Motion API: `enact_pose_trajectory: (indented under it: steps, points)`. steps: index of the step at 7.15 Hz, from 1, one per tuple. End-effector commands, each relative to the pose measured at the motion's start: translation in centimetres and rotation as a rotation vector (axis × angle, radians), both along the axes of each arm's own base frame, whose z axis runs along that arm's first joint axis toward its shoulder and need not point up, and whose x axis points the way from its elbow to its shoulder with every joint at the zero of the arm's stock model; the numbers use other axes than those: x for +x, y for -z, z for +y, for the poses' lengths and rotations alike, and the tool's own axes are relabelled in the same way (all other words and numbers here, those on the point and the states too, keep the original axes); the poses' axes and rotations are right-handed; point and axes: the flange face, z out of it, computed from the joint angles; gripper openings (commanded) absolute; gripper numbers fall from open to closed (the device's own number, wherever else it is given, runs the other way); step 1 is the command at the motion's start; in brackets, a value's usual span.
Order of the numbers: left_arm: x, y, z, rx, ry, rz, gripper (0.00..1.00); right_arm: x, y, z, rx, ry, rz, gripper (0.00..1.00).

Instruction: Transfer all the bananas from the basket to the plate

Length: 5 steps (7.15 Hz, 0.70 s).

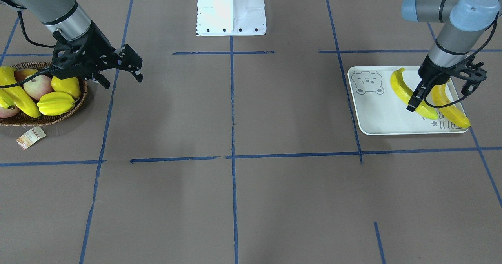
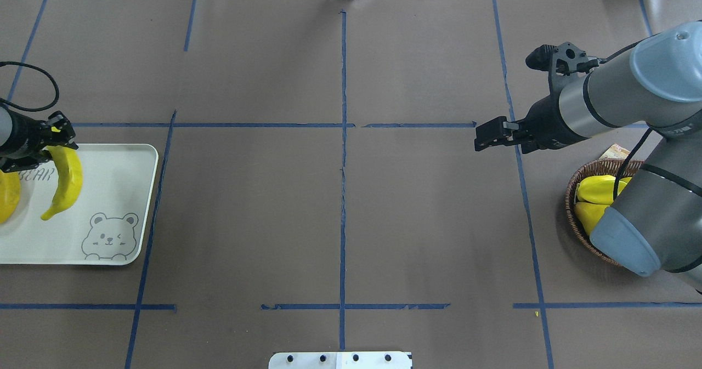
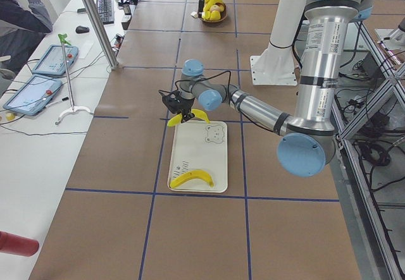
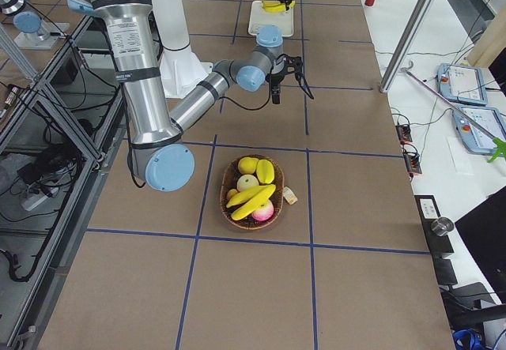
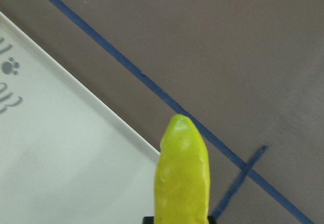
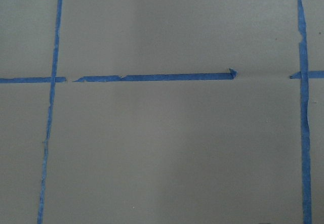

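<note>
- The left claw (image 1: 415, 101) is clamped on one banana (image 1: 400, 85) over the plate (image 1: 376, 115), near the left end of the surface (image 1: 235, 201). I cannot tell whether this banana touches the plate.
- A second banana (image 1: 453, 109) lies flat on the plate, just beside the held one.
- The right claw (image 1: 121, 77) has its fingers apart and holds nothing. It hangs just beside the basket (image 1: 47, 119), near the surface's right end.
- More bananas (image 1: 19, 97) lie in the basket among other fruit (image 1: 39, 87).
</note>
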Motion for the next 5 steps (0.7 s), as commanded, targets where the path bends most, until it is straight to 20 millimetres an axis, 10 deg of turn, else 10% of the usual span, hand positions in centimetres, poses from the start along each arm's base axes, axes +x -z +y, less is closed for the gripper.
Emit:
enact_pose_trajectory:
  steps: [1,5]
  points:
    - [-0.7,-6.3,0.3,0.004,0.012,0.002,0.07,-0.2,0.1,0.0,0.002,0.002,-0.002,1.00]
    - [-3.2,-13.1,0.9,0.056,-0.007,-0.003,0.50,-0.4,0.3,0.0,0.010,0.000,0.000,1.00]
